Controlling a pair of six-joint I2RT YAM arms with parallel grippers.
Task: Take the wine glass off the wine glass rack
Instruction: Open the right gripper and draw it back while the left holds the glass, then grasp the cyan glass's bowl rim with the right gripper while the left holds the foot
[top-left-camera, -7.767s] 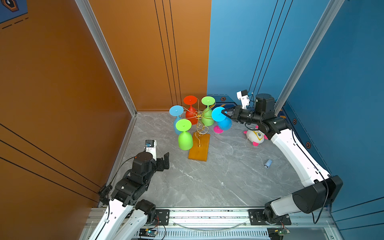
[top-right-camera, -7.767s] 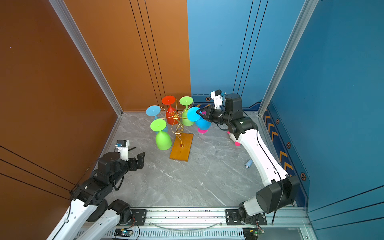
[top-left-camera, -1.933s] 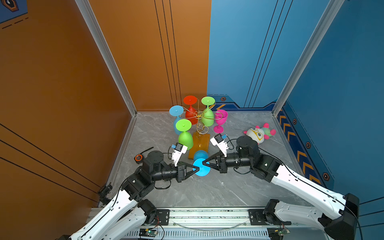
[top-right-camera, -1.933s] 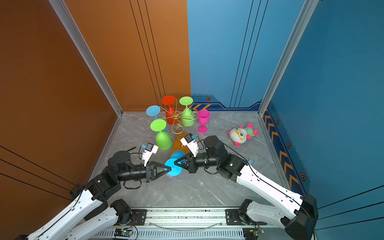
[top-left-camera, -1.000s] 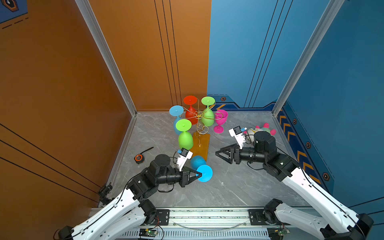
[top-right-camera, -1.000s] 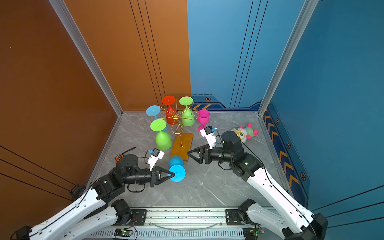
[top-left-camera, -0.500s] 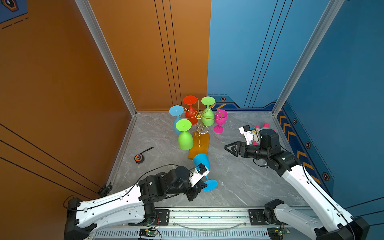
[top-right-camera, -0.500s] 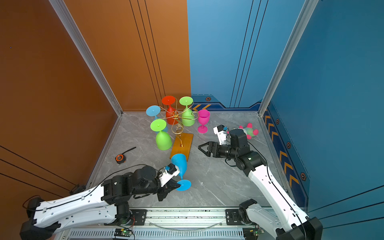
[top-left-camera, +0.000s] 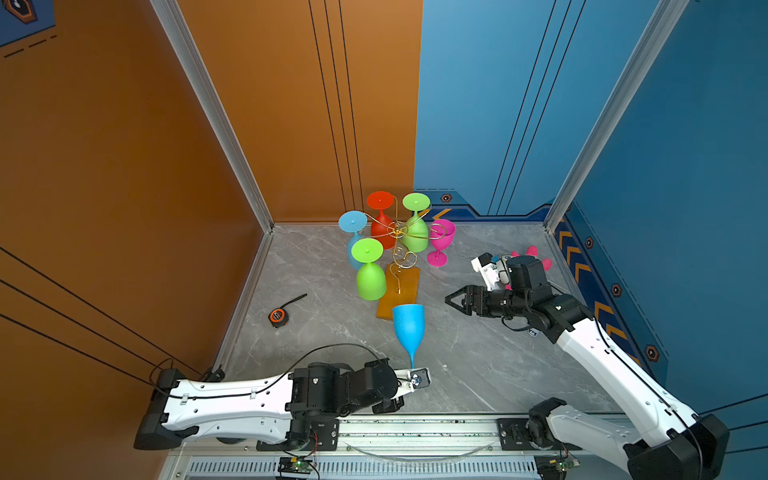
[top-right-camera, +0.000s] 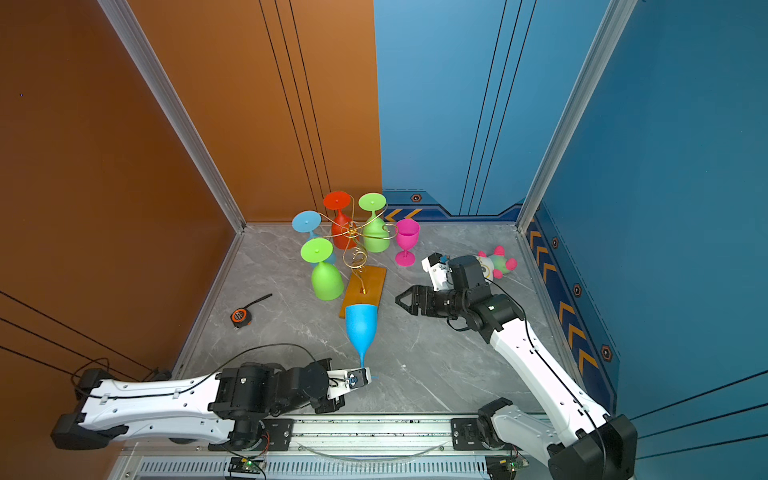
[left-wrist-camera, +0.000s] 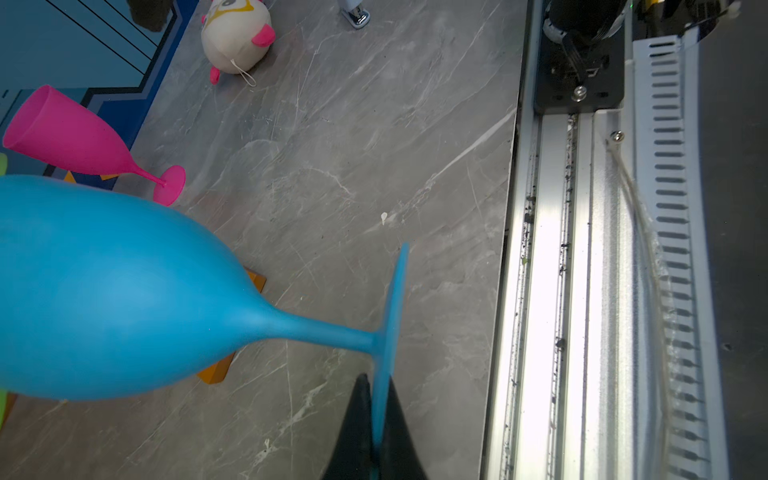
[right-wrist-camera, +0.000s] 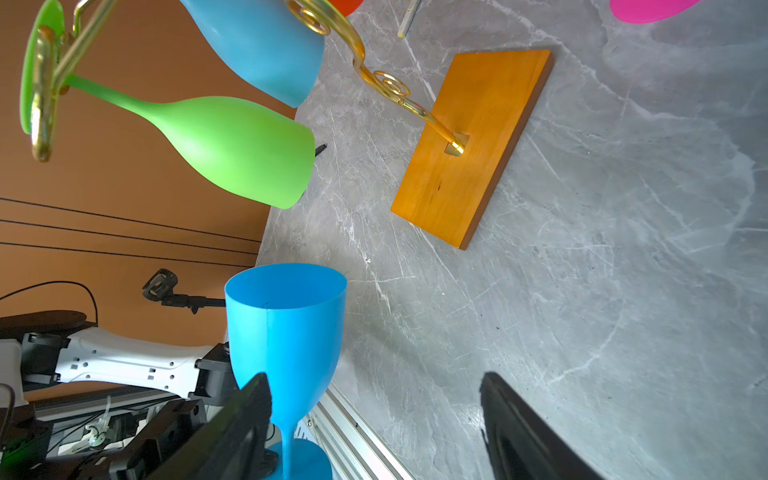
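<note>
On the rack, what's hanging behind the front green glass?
A light blue glass hangs upside down on the wine glass rack behind the front green glass. In both top views its foot shows clearly; the green glass's foot covers most of its bowl.

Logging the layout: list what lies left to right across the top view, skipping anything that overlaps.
tape measure → front green wine glass → bright blue wine glass → right gripper → plush toy

Grey marbled floor (top-left-camera: 478, 374) enclosed by orange walls (top-left-camera: 104, 166) at left and blue walls (top-left-camera: 478, 104) at right
</note>
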